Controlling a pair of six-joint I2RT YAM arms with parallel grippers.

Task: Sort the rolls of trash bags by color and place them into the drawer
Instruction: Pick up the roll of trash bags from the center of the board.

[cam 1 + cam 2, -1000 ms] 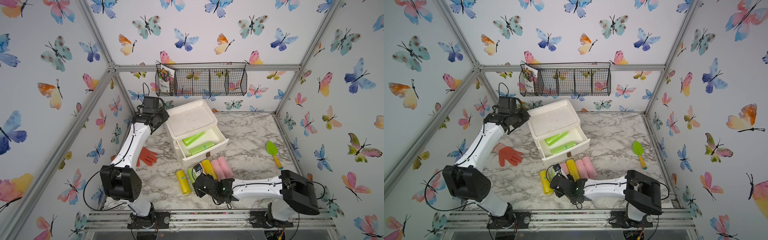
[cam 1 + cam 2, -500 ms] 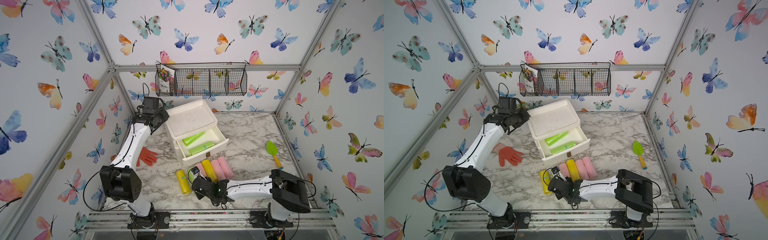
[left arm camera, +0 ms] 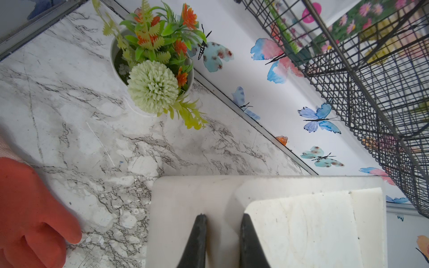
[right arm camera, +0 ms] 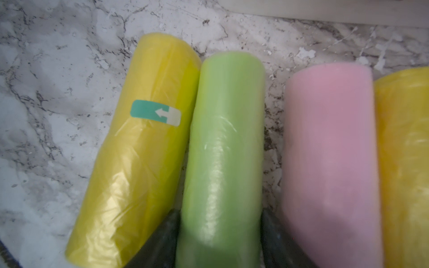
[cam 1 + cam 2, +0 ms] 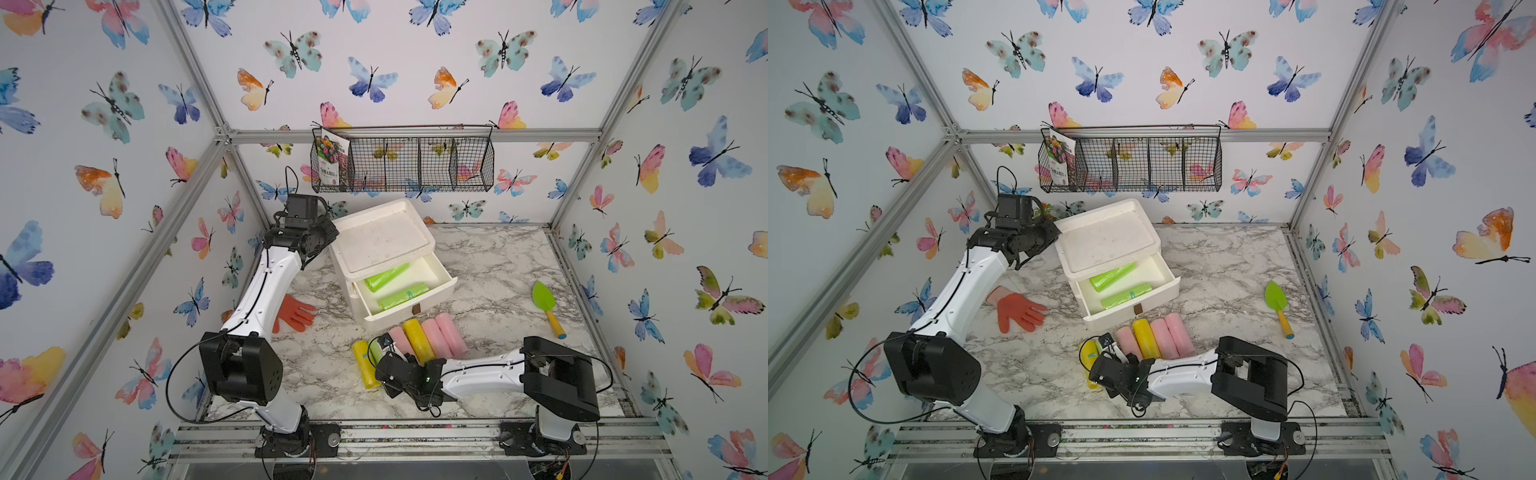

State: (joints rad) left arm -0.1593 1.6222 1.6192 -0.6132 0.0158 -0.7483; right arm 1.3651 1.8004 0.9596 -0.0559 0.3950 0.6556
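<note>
Right pincer (image 4: 219,212) has advanced, now open around the green roll (image 4: 227,139); left pincer (image 3: 223,215) stays pinched on cabinet rim (image 3: 278,183).

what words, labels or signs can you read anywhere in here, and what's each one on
No words can be read anywhere.
Yellow roll: teal sticker with a white arrow, no words.
Flower packet in the wire basket: print under the flower photo, too small to read.
Green roll in the drawer: small teal mark, too small to read.
</note>
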